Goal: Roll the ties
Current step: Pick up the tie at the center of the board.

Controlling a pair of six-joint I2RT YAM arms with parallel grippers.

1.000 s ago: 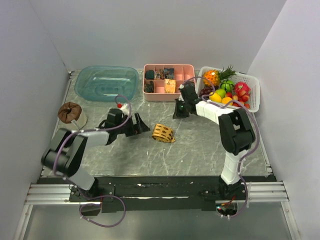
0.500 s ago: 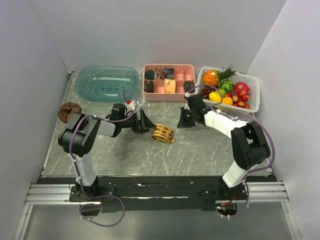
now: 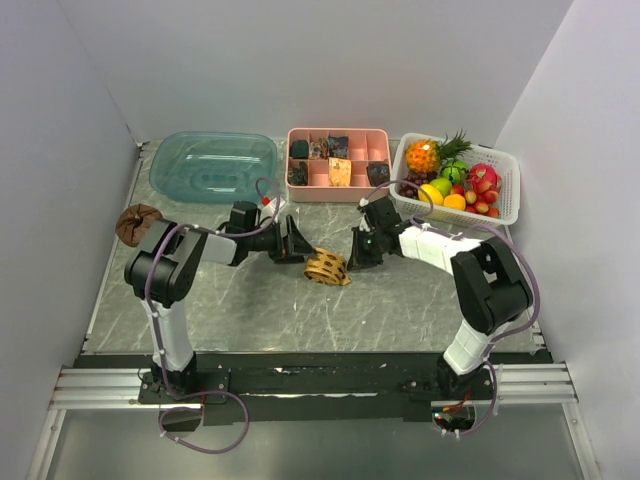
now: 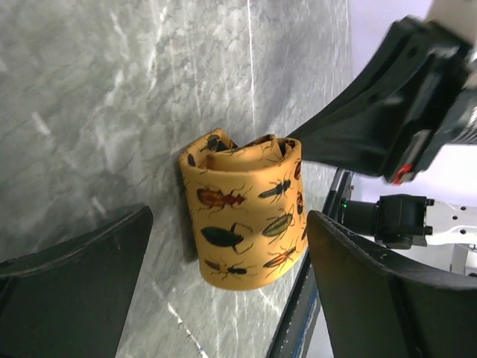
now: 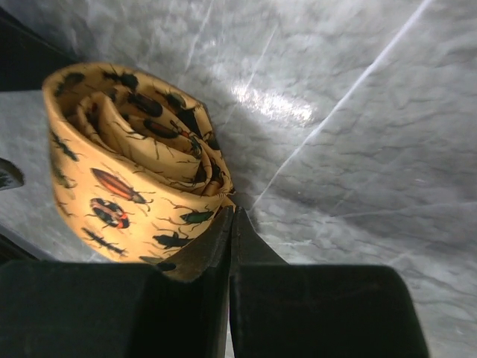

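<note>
The tie (image 3: 327,267) is a golden-yellow cloth printed with dark beetles, rolled into a short coil that lies on the grey marble table near the middle. My left gripper (image 3: 297,250) is open just left of it. In the left wrist view the roll (image 4: 246,216) sits between the two spread fingers of the left gripper (image 4: 227,224), apart from both. My right gripper (image 3: 356,256) is shut at the roll's right side. In the right wrist view its closed tips (image 5: 232,212) touch the edge of the roll (image 5: 127,171), with nothing seen between them.
A teal plastic tub (image 3: 215,165) stands at the back left. A pink compartment tray (image 3: 338,196) with small dark bundles is at the back middle. A white basket (image 3: 510,195) of fruit is at the back right. A brown round object (image 3: 138,222) sits at the left edge.
My left gripper has moved right up to the roll. My right gripper has moved toward the front until its tips reach the roll. The tie has not moved.
</note>
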